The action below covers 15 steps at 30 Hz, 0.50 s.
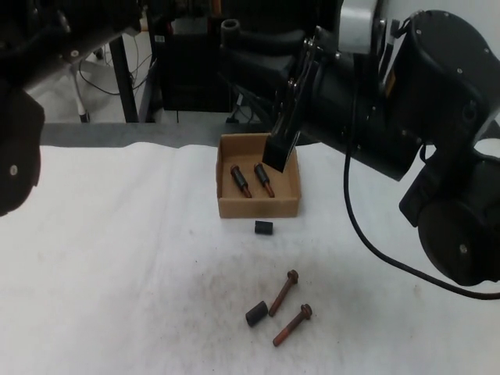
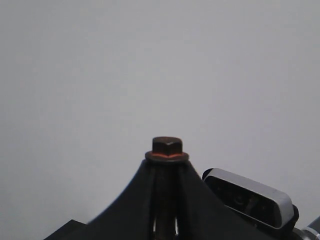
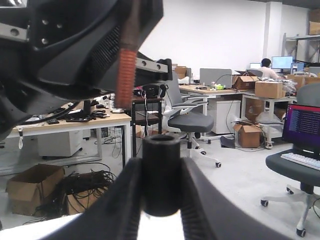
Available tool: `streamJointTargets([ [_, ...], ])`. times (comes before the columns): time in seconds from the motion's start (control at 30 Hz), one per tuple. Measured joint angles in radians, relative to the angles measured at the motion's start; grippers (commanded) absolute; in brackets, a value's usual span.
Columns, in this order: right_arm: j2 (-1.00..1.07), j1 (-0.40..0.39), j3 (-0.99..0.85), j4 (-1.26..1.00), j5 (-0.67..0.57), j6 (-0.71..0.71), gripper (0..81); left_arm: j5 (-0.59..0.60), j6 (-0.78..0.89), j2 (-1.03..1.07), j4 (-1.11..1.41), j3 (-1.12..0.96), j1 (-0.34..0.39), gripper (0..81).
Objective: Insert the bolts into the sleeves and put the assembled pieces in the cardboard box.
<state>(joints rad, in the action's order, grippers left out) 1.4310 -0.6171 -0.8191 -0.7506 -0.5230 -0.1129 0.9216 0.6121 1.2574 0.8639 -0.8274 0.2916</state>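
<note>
Right gripper (image 3: 161,172) pinches a black sleeve (image 3: 161,147). Left gripper (image 2: 166,169) clamps a rusty bolt (image 2: 167,148); its threaded tip is near the sleeve's open end, not in. Cardboard box (image 1: 258,208) holds two assembled pieces (image 1: 240,180). Loose bolts (image 1: 283,293) and loose sleeves (image 1: 256,313) lie on the cloth (image 1: 117,273).

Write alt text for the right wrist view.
The right gripper holds a black sleeve upright, open end up. The left gripper holds a bolt whose threaded end hangs above it, not yet inserted. Office desks and chairs lie behind.
</note>
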Motion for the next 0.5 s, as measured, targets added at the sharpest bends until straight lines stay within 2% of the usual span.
streamJointTargets([
  [0.5, 0.0, 0.0, 0.0, 0.002, -0.008, -0.005, 0.4, -0.059, -0.127, 0.026, -0.004, 0.0, 0.007, 0.4],
])
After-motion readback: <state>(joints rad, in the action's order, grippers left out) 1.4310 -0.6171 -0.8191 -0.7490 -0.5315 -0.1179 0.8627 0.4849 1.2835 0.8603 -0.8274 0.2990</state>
